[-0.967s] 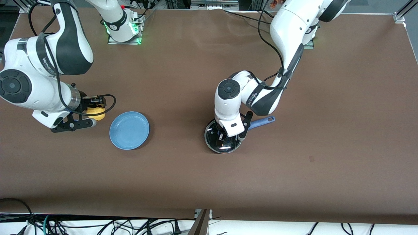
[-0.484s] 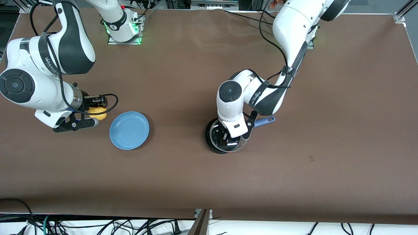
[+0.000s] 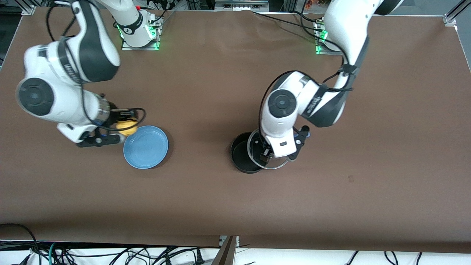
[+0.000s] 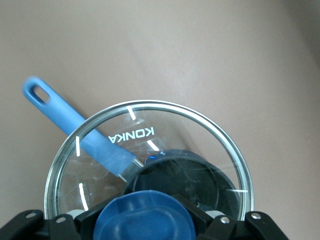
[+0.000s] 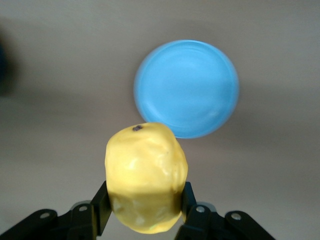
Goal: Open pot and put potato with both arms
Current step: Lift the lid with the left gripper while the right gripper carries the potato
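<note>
The black pot stands open on the table; its blue handle points toward the left arm's end. My left gripper is shut on the blue knob of the clear-glass lid. It holds the lid in the air, partly over the pot's rim and shifted toward the handle. The pot shows through the glass. My right gripper is shut on the yellow potato, up in the air over the table beside the blue plate. In the right wrist view the potato sits between the fingers.
A flat blue plate lies between the potato and the pot, toward the right arm's end; it also shows in the right wrist view. The brown table spreads around all of it. Cables run along the edge nearest the front camera.
My left gripper has lifted the lid off the pot and carried it toward the left arm's end. My right gripper has moved with the potato toward the blue plate.
</note>
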Controlling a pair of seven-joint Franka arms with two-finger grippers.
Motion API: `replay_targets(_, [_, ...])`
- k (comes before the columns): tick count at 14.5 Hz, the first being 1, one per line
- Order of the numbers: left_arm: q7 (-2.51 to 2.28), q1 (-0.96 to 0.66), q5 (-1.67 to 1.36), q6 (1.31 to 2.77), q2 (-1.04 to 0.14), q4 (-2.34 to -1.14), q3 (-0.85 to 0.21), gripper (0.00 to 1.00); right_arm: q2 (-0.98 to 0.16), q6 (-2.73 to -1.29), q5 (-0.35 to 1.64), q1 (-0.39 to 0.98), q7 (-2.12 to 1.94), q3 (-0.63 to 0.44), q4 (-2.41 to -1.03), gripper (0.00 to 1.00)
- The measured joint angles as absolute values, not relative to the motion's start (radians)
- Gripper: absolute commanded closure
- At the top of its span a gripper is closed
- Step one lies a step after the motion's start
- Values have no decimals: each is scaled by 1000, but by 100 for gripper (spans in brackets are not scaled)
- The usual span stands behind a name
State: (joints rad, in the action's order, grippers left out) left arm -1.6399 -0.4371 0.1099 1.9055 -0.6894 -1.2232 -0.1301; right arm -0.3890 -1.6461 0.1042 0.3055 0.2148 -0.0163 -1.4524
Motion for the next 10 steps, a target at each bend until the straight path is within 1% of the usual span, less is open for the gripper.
replay_targets(3, [-1498, -379, 60, 1831, -631, -1223, -130, 61, -450, -1763, 149, 424, 422, -13, -1453, 42])
replay_targets(4, [-1447, -358, 46, 1804, -612, -1223, -130, 64, -475, -1807, 169, 462, 494, -12, -1453, 42])
replay_targets(5, [-1395, -337, 34, 1778, -594, -1223, -130, 64, -498, -1853, 190, 496, 561, -12, -1453, 42])
replay_targets(10, [-1112, -220, -16, 1676, -529, -1224, -130, 64, -606, -2138, 222, 651, 891, -10, -1445, 42])
